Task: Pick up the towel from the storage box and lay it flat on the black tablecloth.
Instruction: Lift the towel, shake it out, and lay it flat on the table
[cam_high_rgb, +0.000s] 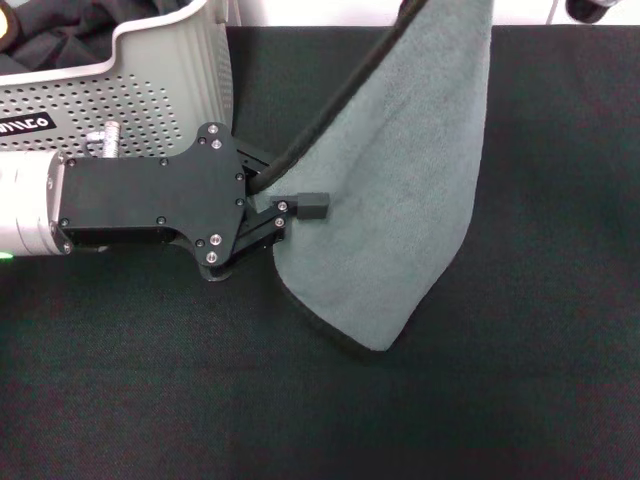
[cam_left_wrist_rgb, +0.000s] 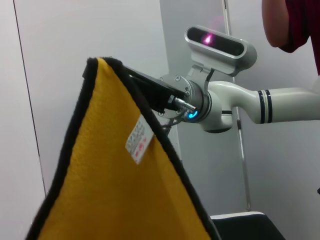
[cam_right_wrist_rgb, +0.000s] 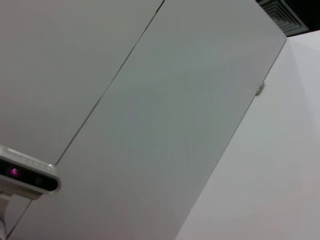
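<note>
I'm watching the right gripper (cam_left_wrist_rgb: 131, 75) pinching the towel (cam_high_rgb: 400, 190) aloft while the left gripper (cam_high_rgb: 290, 215) is closed on its edge, right of the storage box (cam_high_rgb: 150, 70).

Pale grey wall panels (cam_right_wrist_rgb: 150, 125) split by a dark seam are seen, with a ceiling vent (cam_right_wrist_rgb: 287, 12) at one o'clock.

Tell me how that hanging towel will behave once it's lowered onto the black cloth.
The towel looks floppy: it hangs in a curved drape with its lower tip near the black tablecloth, so it will probably crumple rather than land flat. Its fuzzy pile may drag on the weave. The left hand at its edge could steady it.
</note>
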